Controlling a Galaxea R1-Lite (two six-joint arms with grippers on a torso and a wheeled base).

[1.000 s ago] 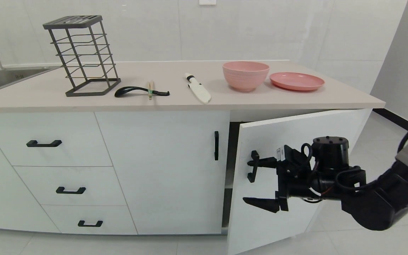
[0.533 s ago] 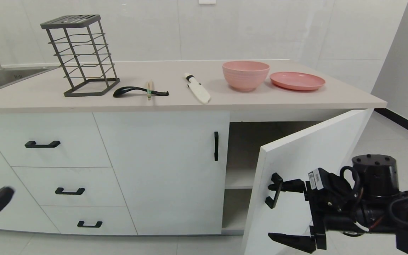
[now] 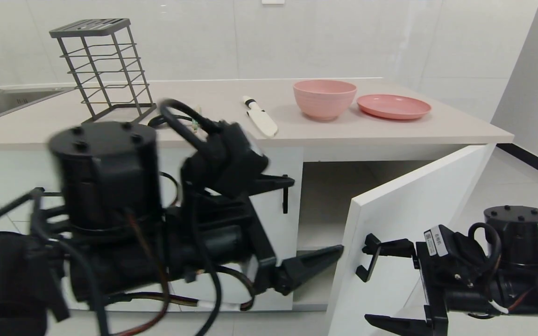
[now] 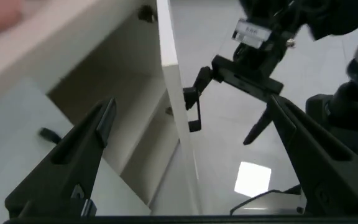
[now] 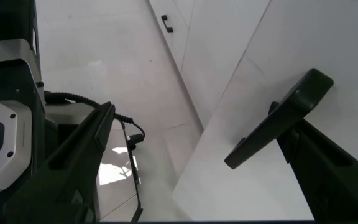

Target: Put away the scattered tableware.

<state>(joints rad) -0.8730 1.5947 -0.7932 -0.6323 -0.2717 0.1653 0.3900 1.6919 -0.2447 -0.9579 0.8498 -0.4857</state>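
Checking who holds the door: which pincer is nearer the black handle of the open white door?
Right. The right pincer has a finger at the black handle; the left pincer hangs apart, before the cabinet opening.

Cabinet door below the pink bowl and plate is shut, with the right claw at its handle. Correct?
No: the head view shows the cabinet door standing open, a shelf visible inside. It is below the pink bowl and plate, and the right claw is at its handle.

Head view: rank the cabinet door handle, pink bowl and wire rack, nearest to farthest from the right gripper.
1. Door handle, low right, against the right gripper.
2. Pink bowl, on the counter, right part.
3. Wire rack, counter's far left.
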